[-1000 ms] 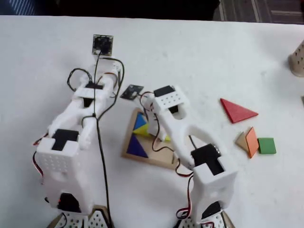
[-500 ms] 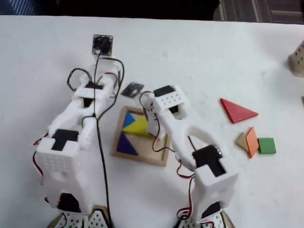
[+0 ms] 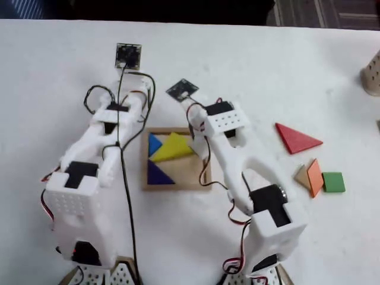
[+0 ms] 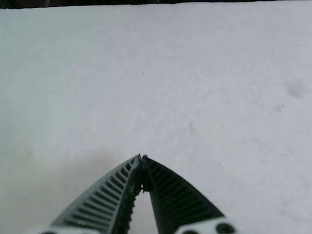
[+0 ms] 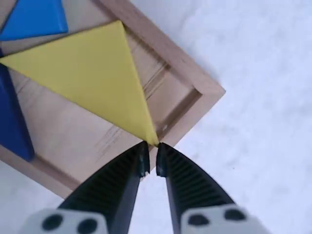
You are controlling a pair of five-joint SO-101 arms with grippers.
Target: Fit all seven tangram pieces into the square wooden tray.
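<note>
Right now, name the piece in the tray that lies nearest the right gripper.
The yellow triangle: one corner points at the right gripper. The light blue piece and the dark blue piece lie farther off in the tray.

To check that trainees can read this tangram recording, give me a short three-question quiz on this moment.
1. How many pieces lie inside the wooden tray?
2. True or false: the green square lies in the tray.
3. Which piece is nearest the tips of the right gripper? A) red triangle B) yellow triangle C) orange piece

Key:
1) Three: yellow triangle, light blue piece, dark blue triangle.
2) False. The green square lies on the table.
3) B.
</note>
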